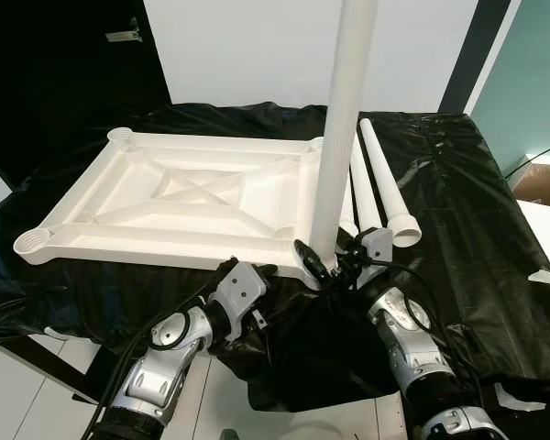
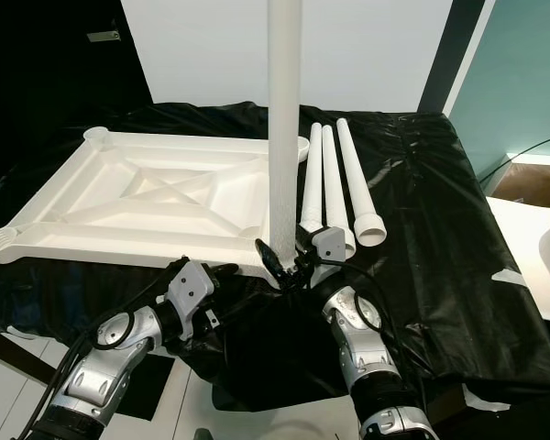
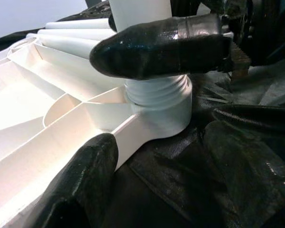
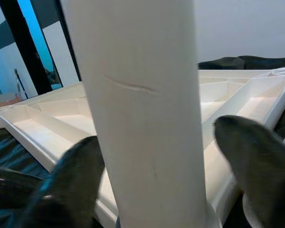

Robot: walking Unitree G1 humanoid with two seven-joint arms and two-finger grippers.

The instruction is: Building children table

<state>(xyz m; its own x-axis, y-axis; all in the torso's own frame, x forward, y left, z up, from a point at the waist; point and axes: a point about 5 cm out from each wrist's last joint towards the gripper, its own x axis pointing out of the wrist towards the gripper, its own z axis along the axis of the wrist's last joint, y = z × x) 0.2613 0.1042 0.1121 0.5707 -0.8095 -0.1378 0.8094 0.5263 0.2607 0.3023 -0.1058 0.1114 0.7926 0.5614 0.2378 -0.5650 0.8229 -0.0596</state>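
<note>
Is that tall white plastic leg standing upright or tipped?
Upright: the white plastic leg rises vertically from the upside-down white tabletop's corner socket.

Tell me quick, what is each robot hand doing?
Left gripper: open, by the tabletop corner.
Right gripper: fingers around the upright leg; cannot tell if clamped.

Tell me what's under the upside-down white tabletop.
The tabletop lies on a black plastic sheet covering the work surface. What the sheet covers is hidden. One leg stands in the near corner socket, with the right gripper at its base.
</note>
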